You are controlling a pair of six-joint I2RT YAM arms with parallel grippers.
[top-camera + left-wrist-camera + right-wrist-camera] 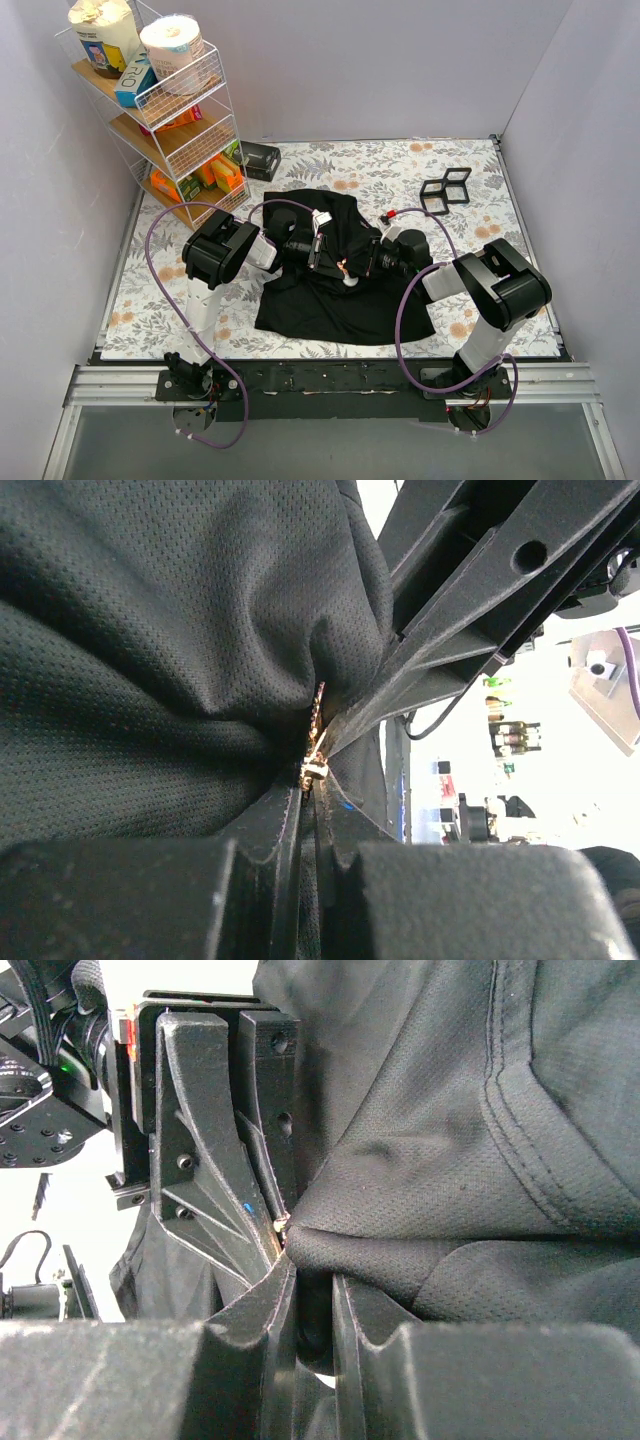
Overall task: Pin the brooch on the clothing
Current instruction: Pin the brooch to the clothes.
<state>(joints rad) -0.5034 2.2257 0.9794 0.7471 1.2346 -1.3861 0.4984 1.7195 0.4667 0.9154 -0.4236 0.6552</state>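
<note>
The black T-shirt (pixel 330 310) lies bunched in the middle of the table. Both grippers meet over its upper part. My left gripper (pixel 333 258) (pixel 312 782) is shut at its tips on the brooch (pixel 313 769), a tiny pale metal piece pressed against a puckered fold of the shirt (pixel 150 660). My right gripper (pixel 355 266) (pixel 314 1272) comes from the opposite side and is shut on a fold of the shirt (pixel 430 1190). Its fingers (pixel 450 610) touch the same pucker. The brooch glints in the right wrist view (pixel 281 1225) at the left gripper's fingertips (pixel 262 1195).
A wire shelf (pixel 170 110) with rolls and boxes stands at the back left, with a black box (pixel 260 160) beside it. Two joined black square frames (pixel 445 188) lie at the back right.
</note>
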